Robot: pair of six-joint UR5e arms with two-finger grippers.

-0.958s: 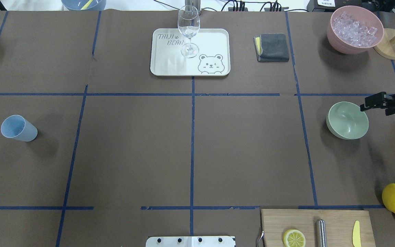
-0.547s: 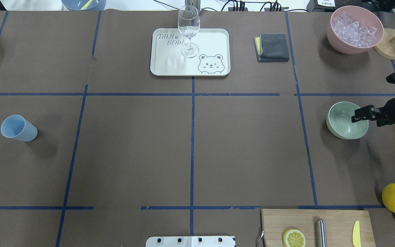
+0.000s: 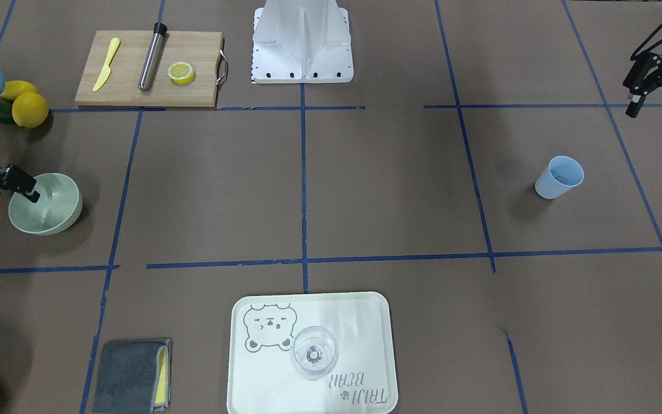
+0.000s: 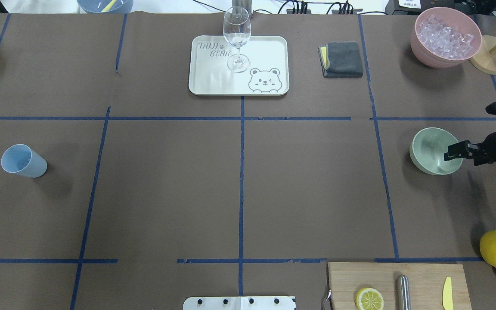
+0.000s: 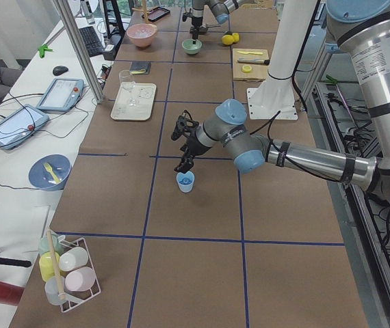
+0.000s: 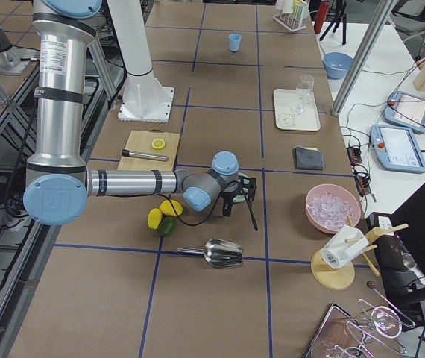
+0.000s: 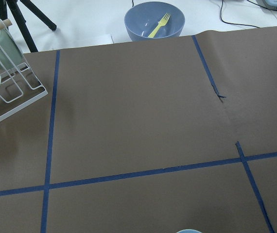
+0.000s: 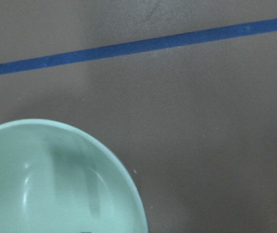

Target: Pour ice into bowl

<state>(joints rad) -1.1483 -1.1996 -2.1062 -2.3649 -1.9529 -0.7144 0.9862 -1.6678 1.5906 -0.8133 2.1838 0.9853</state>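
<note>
Overhead exterior view of a brown table marked with blue tape, with the other views used for detail. The bowl stands upright and is seen to be empty; all places below are given from it. The right gripper is held low at the bowl's rim, on the side toward the robot's right, with its tip reaching just over the edge. Its fingers are spread wide, and the right wrist view shows nothing but the bowl's bare inside and the table. The left gripper is found at the far end of the table from the bowl, released, its fingers spread with nothing between them. The cup stands at that same far end, well apart from the bowl. The ice can be made out plainly. None lies in the bowl, and the cup's inside looks faintly mottled in the front-facing view, but its contents are too small to tell. A pink container of ice cubes stands beyond the bowl, away from the robot. A metal scoop lies to the bowl's right. The task is judged barely begun: nothing has been poured, and the whole transfer into the bowl remains to be done.
</note>
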